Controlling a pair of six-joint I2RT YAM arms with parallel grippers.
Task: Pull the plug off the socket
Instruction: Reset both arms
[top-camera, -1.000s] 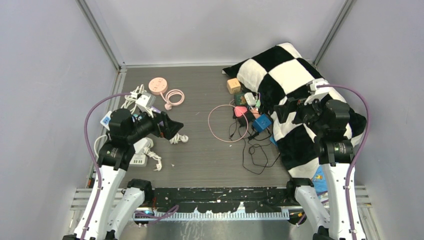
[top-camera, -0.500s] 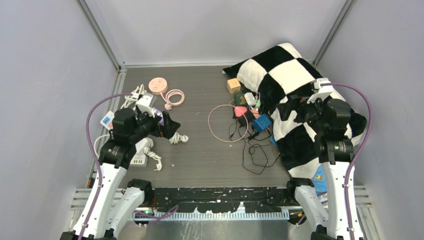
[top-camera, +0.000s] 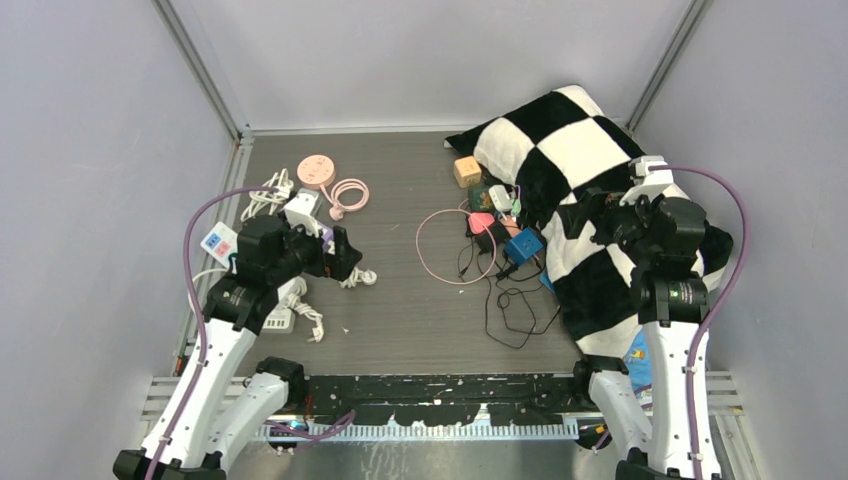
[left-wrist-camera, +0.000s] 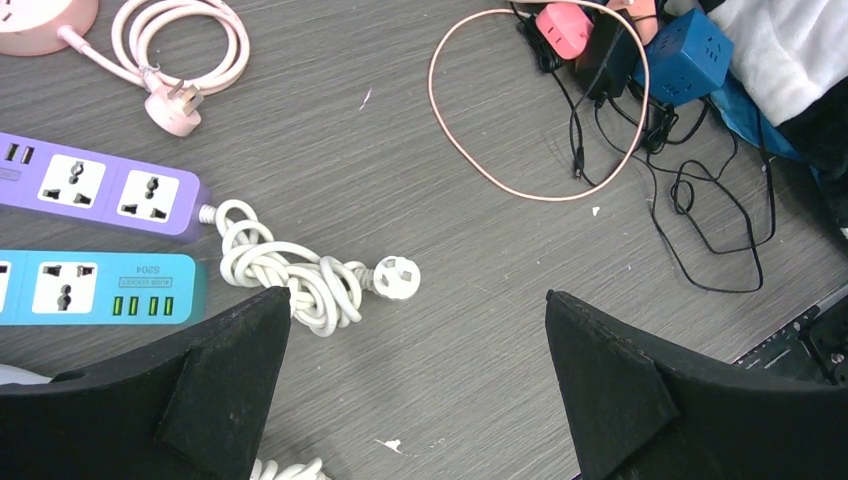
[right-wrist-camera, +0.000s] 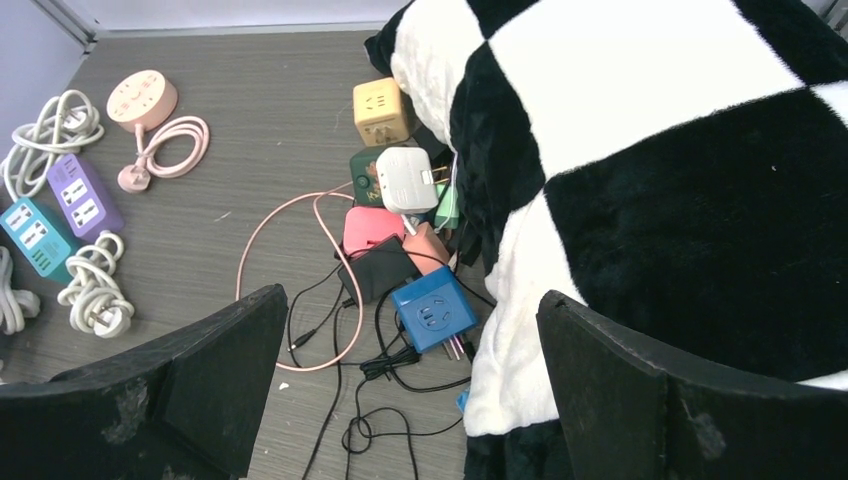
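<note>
A pile of sockets and adapters lies beside the checkered pillow (top-camera: 590, 160). A white plug adapter (right-wrist-camera: 405, 178) sits against a dark green cube socket (right-wrist-camera: 362, 166); it also shows in the top view (top-camera: 500, 195). I cannot tell how firmly it is seated. Next to them are a pink adapter (right-wrist-camera: 372, 228), a black adapter (right-wrist-camera: 378, 270) and a blue cube socket (right-wrist-camera: 433, 308). My right gripper (right-wrist-camera: 412, 294) is open and empty, held above the pillow, right of the pile. My left gripper (left-wrist-camera: 417, 293) is open and empty, above bare table near a white coiled cord's loose plug (left-wrist-camera: 395, 277).
Purple (left-wrist-camera: 100, 185) and teal (left-wrist-camera: 100, 287) power strips lie at the left, by my left gripper. A pink round socket (top-camera: 316, 170) with its coiled cord lies far left. A yellow cube socket (right-wrist-camera: 380, 110), a pink cable loop (left-wrist-camera: 540, 110) and thin black cables (right-wrist-camera: 400, 400) surround the pile.
My left gripper has turned slightly and moved down toward the table. My right gripper has edged a little to the right. No object has moved.
</note>
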